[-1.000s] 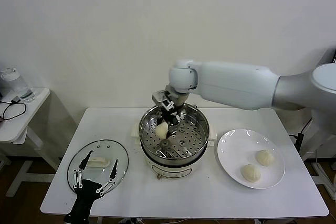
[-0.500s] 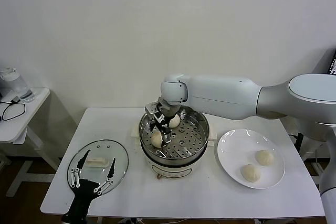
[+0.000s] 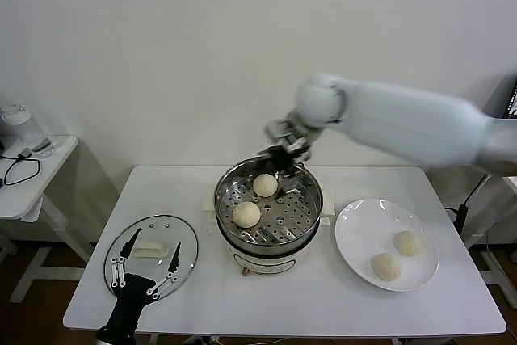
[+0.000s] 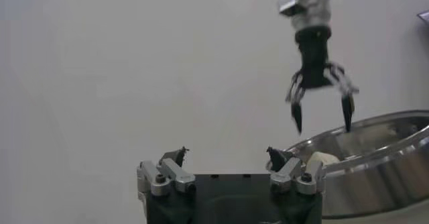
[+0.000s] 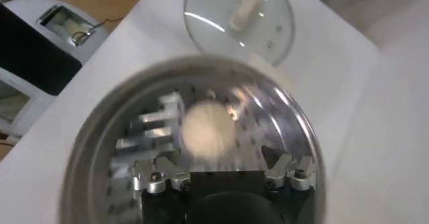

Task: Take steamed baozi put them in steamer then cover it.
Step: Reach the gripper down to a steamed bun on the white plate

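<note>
White rectangular table [image 3: 339, 296] is carrying everything. Round shiny stainless-steel steamer [image 3: 307, 217] is sitting mid-table, two cream-white domed baozi [image 3: 247, 214] resting apart on its perforated floor; two more are waiting on the flat round white plate [image 3: 353, 244] beside it. Round clear glass lid [image 3: 188, 244] is lying apart, leaving the pot open for loading. My right pincer [image 3: 281, 157] is hovering over the steamer's far rim, spread wide, carrying nothing. My left pincer [image 3: 145, 274] is idling, fully spread and empty, above the lid, presumably for covering.
</note>
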`<state>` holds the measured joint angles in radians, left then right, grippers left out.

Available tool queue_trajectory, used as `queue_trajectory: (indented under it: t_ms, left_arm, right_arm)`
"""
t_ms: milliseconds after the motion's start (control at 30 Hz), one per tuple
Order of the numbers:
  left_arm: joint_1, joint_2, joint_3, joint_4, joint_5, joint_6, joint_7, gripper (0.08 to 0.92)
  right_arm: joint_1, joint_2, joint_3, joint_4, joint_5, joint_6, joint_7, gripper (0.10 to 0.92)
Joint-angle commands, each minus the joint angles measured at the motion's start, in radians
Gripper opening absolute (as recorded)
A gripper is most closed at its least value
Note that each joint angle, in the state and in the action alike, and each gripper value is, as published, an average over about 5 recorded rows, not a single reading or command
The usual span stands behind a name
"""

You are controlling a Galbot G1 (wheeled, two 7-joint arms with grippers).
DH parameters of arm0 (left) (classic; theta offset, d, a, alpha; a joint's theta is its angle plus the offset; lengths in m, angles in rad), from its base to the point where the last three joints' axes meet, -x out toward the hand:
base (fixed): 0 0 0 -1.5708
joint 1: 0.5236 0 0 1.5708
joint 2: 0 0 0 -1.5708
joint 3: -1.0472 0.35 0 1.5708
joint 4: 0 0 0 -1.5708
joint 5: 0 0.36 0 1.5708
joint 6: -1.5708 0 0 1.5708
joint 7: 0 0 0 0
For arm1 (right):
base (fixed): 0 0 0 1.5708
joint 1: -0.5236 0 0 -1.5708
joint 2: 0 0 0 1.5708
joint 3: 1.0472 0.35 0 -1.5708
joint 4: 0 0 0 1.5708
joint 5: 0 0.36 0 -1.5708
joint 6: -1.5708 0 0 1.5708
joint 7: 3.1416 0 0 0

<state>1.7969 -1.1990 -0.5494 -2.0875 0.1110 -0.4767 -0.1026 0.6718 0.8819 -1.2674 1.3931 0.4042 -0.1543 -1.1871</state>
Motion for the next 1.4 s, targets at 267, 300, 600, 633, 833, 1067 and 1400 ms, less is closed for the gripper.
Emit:
queue_trajectory:
  t_ms: [267, 300, 600, 633, 833, 1067, 1400]
  left_arm:
    - [0.003, -0.004, 0.012, 0.004, 0.011, -0.001, -0.001, 0.823]
    - [0.004, -0.005, 0.010, 0.005, 0.011, -0.001, -0.002, 0.823]
    - [0.017, -0.009, 0.000, 0.003, 0.015, -0.004, 0.000, 0.823]
    - [0.018, -0.008, -0.001, 0.004, 0.015, -0.005, 0.000, 0.823]
    - [0.020, -0.009, -0.004, 0.006, 0.019, -0.006, -0.001, 0.823]
    - [0.022, -0.011, -0.010, 0.006, 0.018, -0.006, -0.001, 0.823]
    - [0.017, -0.013, -0.018, 0.007, 0.017, -0.004, -0.001, 0.823]
  right_arm:
    - [-0.283, -0.449, 0.072, -0.024, -0.278, 0.171, -0.173, 0.823]
    - [-0.320, -0.447, 0.094, -0.026, -0.293, 0.173, -0.169, 0.823]
    - [-0.592, -0.400, 0.243, -0.060, -0.404, 0.185, -0.101, 0.823]
    - [-0.607, -0.395, 0.252, -0.066, -0.413, 0.187, -0.094, 0.823]
    - [-0.667, -0.363, 0.298, -0.102, -0.439, 0.187, -0.054, 0.823]
    - [-0.696, -0.326, 0.317, -0.126, -0.440, 0.173, -0.023, 0.823]
    - [-0.691, -0.309, 0.317, -0.123, -0.430, 0.160, -0.008, 0.737]
